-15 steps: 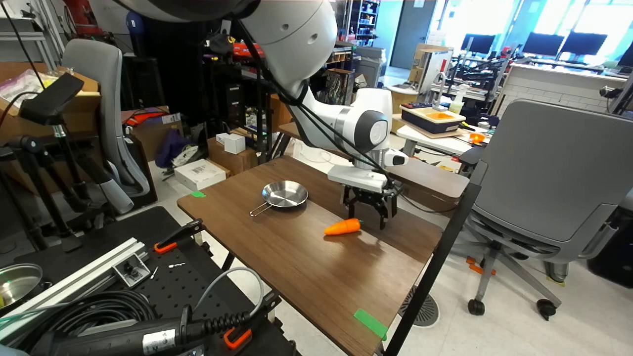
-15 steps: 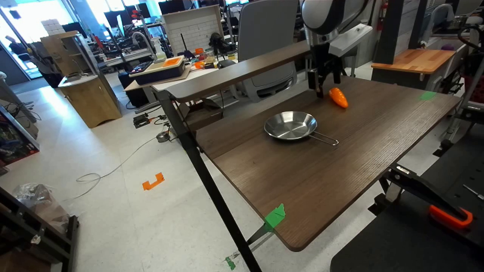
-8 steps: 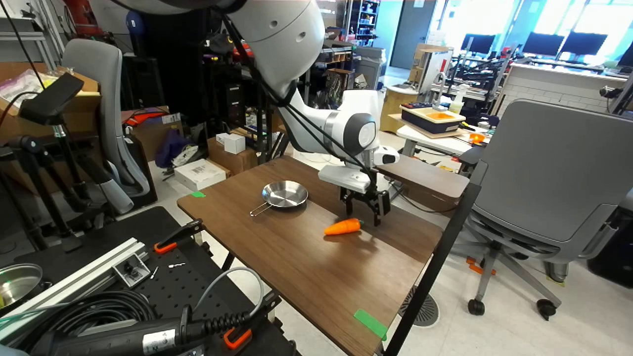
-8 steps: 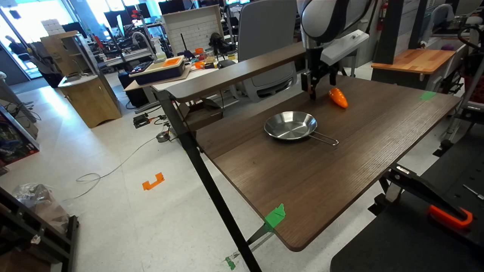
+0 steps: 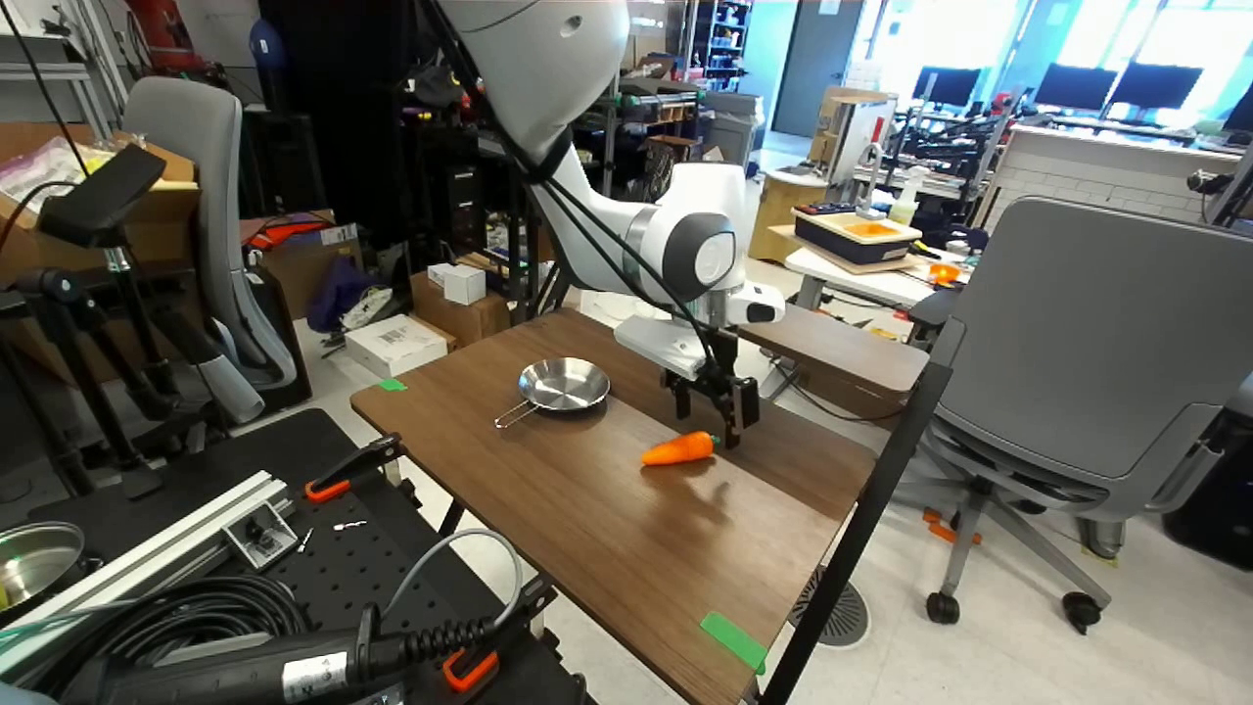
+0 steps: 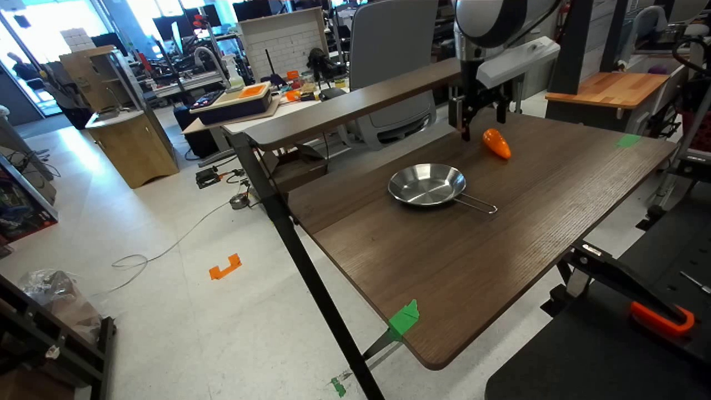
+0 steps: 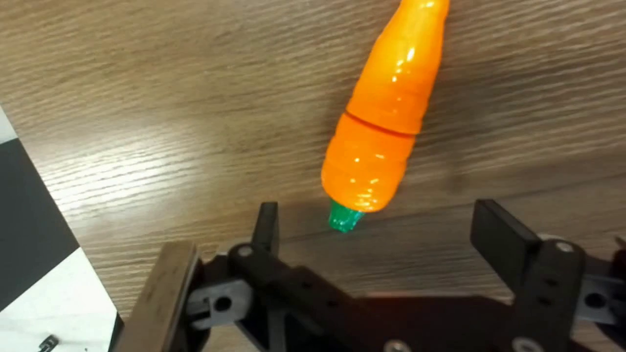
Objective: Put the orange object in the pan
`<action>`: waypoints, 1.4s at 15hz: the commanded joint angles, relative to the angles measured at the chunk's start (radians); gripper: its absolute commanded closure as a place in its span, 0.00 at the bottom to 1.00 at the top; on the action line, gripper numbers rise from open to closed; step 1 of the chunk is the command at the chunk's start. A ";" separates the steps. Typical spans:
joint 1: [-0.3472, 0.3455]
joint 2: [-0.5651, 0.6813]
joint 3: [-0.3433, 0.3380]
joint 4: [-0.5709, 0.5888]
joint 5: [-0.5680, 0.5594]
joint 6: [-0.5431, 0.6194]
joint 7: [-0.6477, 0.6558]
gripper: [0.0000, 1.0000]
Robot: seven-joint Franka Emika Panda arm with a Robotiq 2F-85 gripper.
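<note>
I had my claw (image 7: 376, 210) hanging from my white arm (image 5: 548, 69) over the brown table (image 5: 587, 519), its jaws spread wide apart. The carrot (image 7: 386, 107), bright orange and glossy, lay on its side on the table, just ahead of me. Through the wrist view I saw a dark seam across its body and a short green stub (image 7: 345, 218) at its near end, pointing back toward the space between my fingers (image 7: 503, 242); the narrow end ran off the top of that view. How high they stood above the table I could not fairly judge from those angles.

In both exterior views the pan (image 5: 565, 387) sat flat on the same table, shallow and shiny, well apart from the carrot, with its wire handle (image 6: 479, 203) reaching toward the side where a black work surface (image 5: 311, 441) stood. Its bright metal inside showed plainly to me. Green tape (image 5: 732, 641) stuck to the table near two corners. On the black work surface lay a coil of dark cable (image 5: 245, 597), and a grey office chair (image 5: 1096, 333) stood near the table.
</note>
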 commanded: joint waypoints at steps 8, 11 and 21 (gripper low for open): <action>-0.018 -0.100 0.015 -0.205 0.110 0.034 -0.013 0.00; -0.010 -0.100 0.008 -0.222 0.109 0.032 -0.018 0.00; -0.018 -0.098 -0.001 -0.213 0.095 0.034 -0.042 0.00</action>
